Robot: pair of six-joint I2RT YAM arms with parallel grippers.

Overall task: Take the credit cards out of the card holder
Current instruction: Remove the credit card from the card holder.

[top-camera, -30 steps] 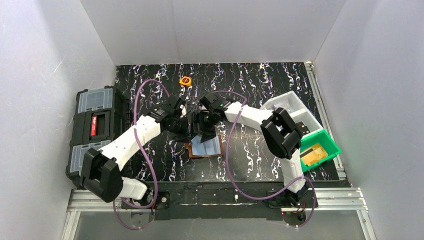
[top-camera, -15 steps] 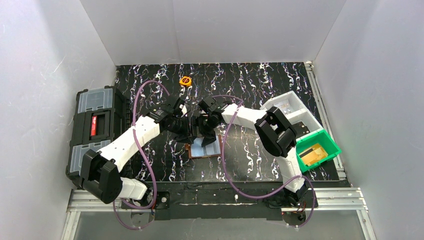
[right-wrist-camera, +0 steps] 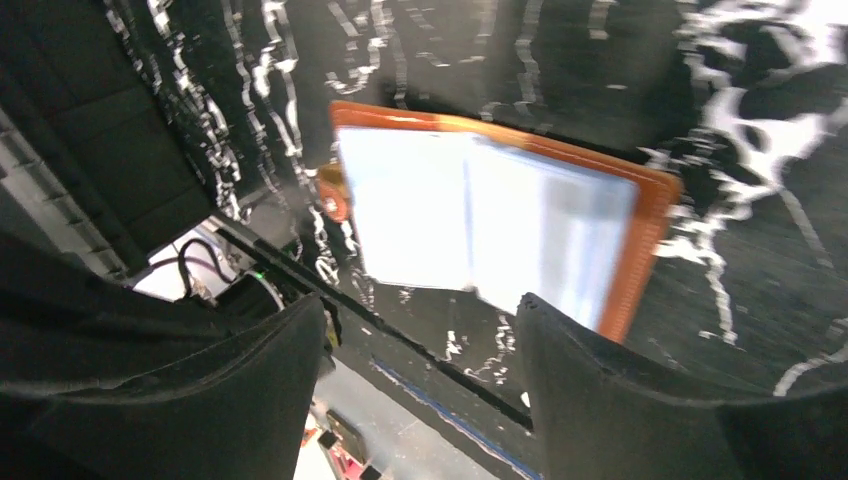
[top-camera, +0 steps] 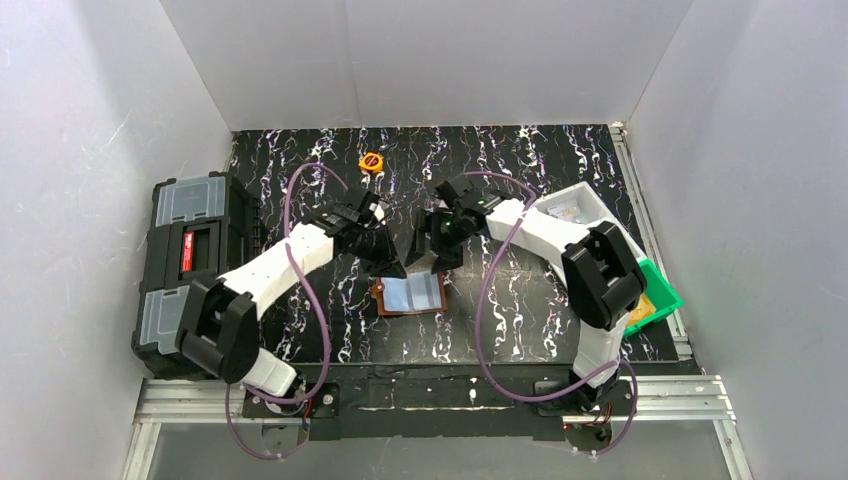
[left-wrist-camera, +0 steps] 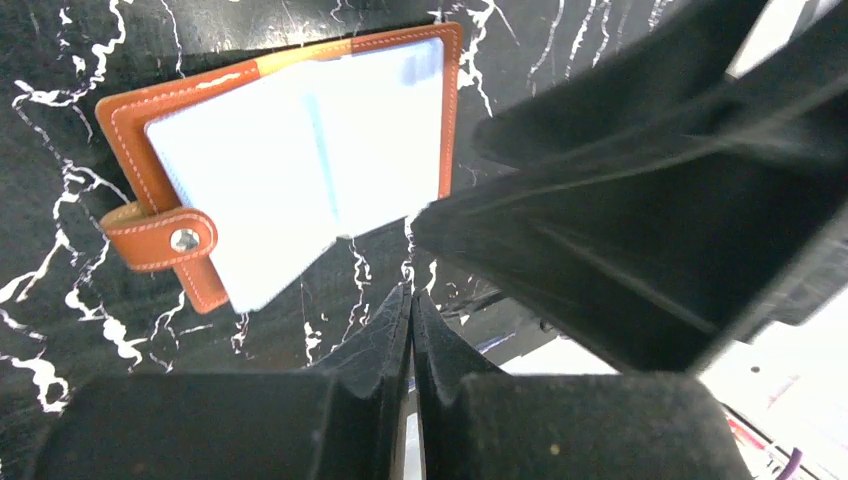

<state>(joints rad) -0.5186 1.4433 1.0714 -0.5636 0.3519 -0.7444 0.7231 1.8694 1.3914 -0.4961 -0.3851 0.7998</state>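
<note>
The brown leather card holder (top-camera: 411,295) lies open on the black marbled mat, its pale blue-grey pockets facing up. It also shows in the left wrist view (left-wrist-camera: 290,160) and the right wrist view (right-wrist-camera: 500,220). No separate credit card shows on the mat; an orange-tan card (top-camera: 630,310) lies in the green bin. My left gripper (top-camera: 390,265) is shut and empty, just above the holder's far left corner. My right gripper (top-camera: 437,255) is open and empty, raised above the holder's far right edge. Neither touches the holder.
A black toolbox (top-camera: 190,255) with grey lids stands at the left. A small round orange object (top-camera: 371,160) lies at the back. A white tray (top-camera: 580,215) and the green bin (top-camera: 650,285) stand at the right.
Both grippers have drawn back from the holder, the left one to the right and slightly back, and the right one to the right and up. The holder now lies uncovered.
</note>
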